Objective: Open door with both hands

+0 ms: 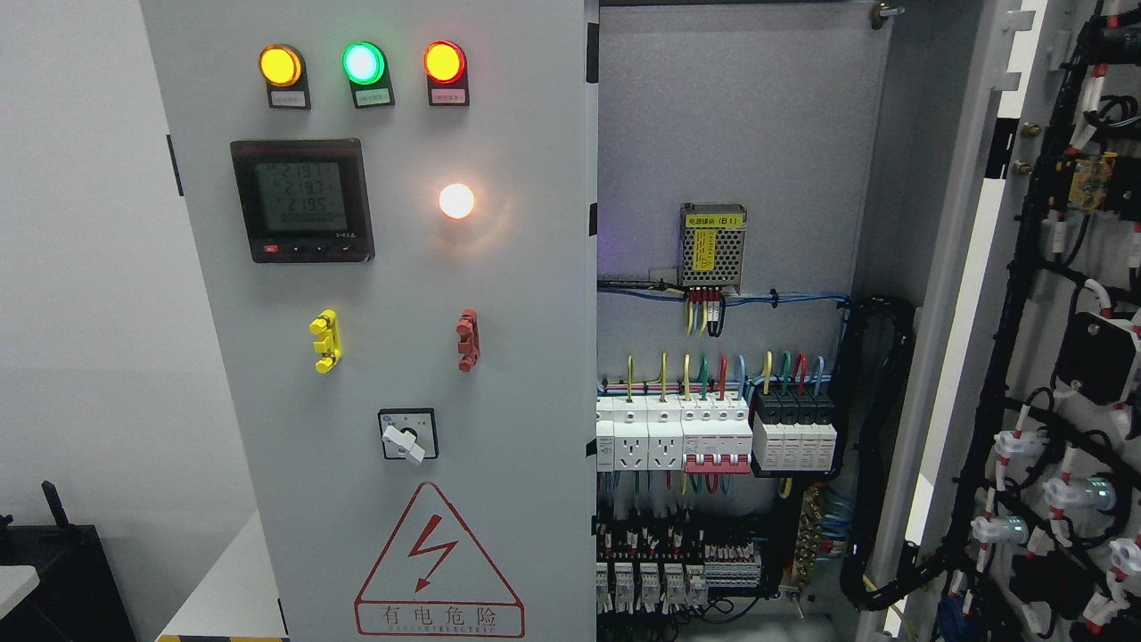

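Observation:
A grey electrical cabinet fills the head view. Its left door stands closed, carrying three lit lamps, a digital meter, a glowing white lamp, a yellow handle, a red handle, a rotary switch and a red warning triangle. The right door is swung wide open to the right, its wired inner side showing. Inside, breakers and coloured wiring are exposed. Neither hand shows anywhere.
A white wall lies to the left. Dark equipment sits at the lower left corner. A small power supply hangs on the cabinet's back panel, and a black cable bundle runs down the inside right.

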Controlling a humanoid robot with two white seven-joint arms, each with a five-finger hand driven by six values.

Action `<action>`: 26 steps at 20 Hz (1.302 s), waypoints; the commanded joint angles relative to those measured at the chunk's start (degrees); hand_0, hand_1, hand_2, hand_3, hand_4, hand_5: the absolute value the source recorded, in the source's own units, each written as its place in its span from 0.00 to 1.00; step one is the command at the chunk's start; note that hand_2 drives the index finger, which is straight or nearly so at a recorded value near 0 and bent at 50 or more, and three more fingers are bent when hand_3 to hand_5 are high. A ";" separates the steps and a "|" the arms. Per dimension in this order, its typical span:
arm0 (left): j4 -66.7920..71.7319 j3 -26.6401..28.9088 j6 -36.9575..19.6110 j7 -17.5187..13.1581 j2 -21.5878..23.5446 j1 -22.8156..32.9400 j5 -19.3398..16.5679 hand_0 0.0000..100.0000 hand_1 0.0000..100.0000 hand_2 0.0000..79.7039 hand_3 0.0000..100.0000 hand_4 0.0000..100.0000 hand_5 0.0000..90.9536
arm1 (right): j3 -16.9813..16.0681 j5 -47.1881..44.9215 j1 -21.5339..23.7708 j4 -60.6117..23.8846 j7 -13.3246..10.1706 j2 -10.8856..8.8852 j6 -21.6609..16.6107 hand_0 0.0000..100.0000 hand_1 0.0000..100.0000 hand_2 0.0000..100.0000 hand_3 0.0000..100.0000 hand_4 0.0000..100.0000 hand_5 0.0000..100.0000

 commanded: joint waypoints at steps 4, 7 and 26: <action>0.52 4.15 -0.14 0.01 -0.13 -0.05 1.60 0.00 0.00 0.00 0.00 0.03 0.00 | 3.69 -0.04 9.03 -29.58 0.24 -3.18 -0.09 0.00 0.00 0.00 0.00 0.00 0.00; 0.70 4.15 -0.05 -0.78 -0.04 -0.22 1.60 0.00 0.00 0.00 0.00 0.03 0.00 | 3.69 -0.04 9.91 -30.46 0.24 -3.52 -2.18 0.00 0.00 0.00 0.00 0.00 0.00; -0.09 4.23 -0.05 -0.87 -0.04 -0.48 1.60 0.00 0.00 0.00 0.00 0.03 0.00 | 7.28 -0.04 15.45 -50.06 5.14 -8.61 -12.83 0.00 0.00 0.00 0.00 0.00 0.00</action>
